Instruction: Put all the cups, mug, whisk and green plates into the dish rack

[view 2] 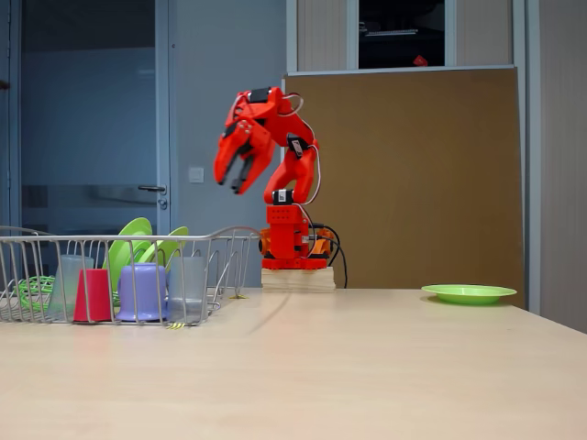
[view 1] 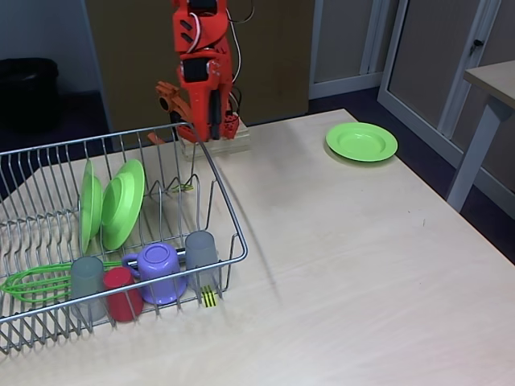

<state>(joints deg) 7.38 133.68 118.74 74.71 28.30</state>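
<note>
Silver wire dish rack [view 1: 229, 211] sits at the left of the pale wood table [view 1: 346, 273] in both fixed views, a small yellow-and-black striped tag [view 1: 209, 297] on its near rim. Two lime-green plates [view 1: 122, 203] stand on edge between the prongs, leaning side by side, raised rims visible. Along the rack's front row, all upside down: a translucent grey cup [view 1: 86, 283], a shorter red cup [view 1: 123, 293] just beside it, the squat lilac mug [view 1: 159, 273] with its handle toward the red cup, then a second grey cup [view 1: 201, 252] nearest the tagged corner. The whisk [view 1: 36, 282] lies flat at the rack's left end, bright green wires showing; its handle is mostly hidden behind the cups. A third green plate [view 1: 361, 141] lies flat on the table's far right, well apart from the rack. The orange-red arm stands on a block at the table's far edge; its gripper [view 2: 240, 172] hangs in the air above the rack's far corner, pointing down, fingers slightly parted and holding nothing.
</note>
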